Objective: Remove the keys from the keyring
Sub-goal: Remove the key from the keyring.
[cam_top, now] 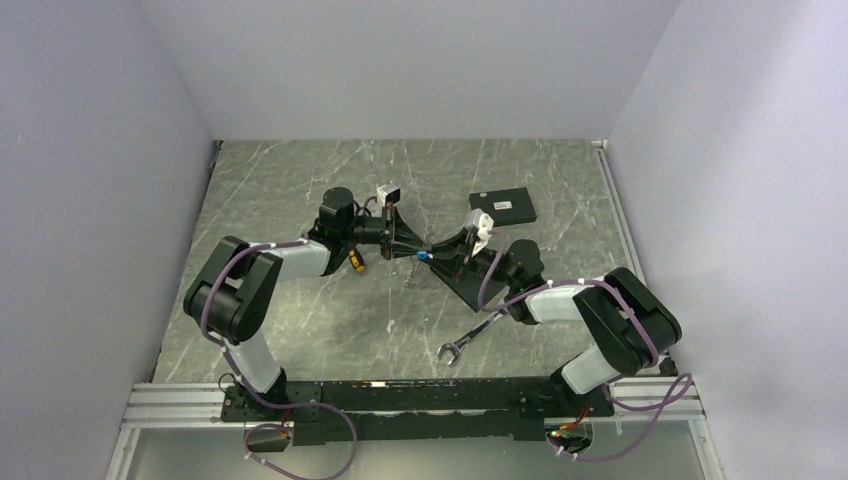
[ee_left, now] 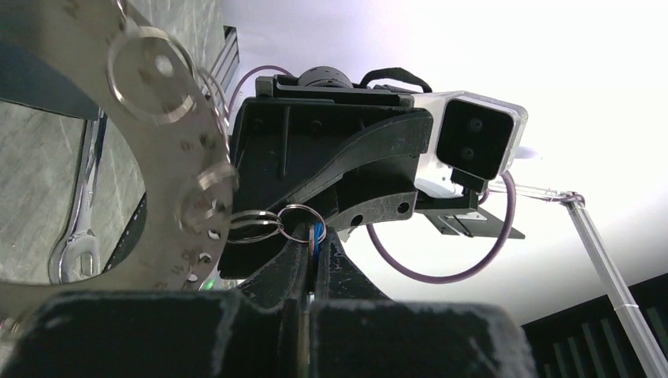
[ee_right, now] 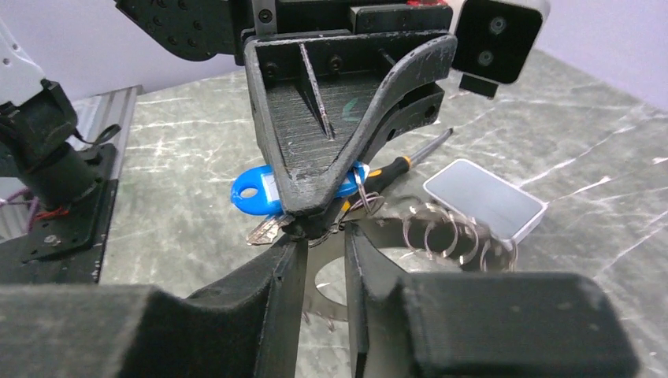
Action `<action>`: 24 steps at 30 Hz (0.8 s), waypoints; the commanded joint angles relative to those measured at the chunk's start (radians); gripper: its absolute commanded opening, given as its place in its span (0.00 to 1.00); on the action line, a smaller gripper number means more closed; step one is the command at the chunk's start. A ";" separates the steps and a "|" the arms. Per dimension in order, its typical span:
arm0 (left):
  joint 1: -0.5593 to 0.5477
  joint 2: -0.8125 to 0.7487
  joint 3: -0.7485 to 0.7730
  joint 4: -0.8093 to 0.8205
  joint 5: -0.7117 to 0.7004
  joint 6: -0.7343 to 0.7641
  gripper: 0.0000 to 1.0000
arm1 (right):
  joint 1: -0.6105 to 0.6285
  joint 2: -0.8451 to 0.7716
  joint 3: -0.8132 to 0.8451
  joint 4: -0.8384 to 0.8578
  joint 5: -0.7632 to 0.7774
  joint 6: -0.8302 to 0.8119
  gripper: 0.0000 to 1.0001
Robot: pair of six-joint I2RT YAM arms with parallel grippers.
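The left gripper (ee_right: 309, 219) is clamped shut on the blue-tagged key (ee_right: 256, 189), which is held above the table (cam_top: 300, 180) near its centre, tip to tip with the right gripper (cam_top: 446, 252). The tag's long axis is set crosswise to the left fingers and roughly level, with the holed end pointed left in the right wrist view. The keyring (ee_left: 157, 134) is linked to that pinch by small split rings (ee_right: 441, 232); its disc is seen blurred, close beside the left fingers. The right fingers are set narrow with a gap visible; whether anything is gripped cannot be told.
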 commanded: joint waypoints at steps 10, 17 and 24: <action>-0.018 -0.044 -0.026 0.059 0.052 -0.013 0.00 | 0.023 0.031 0.002 0.224 0.244 -0.098 0.31; -0.019 -0.039 -0.026 0.074 0.049 -0.034 0.00 | 0.027 0.053 0.011 0.296 0.287 -0.104 0.33; -0.016 -0.037 -0.002 0.078 0.067 -0.038 0.00 | 0.040 0.067 0.020 0.329 0.223 -0.173 0.36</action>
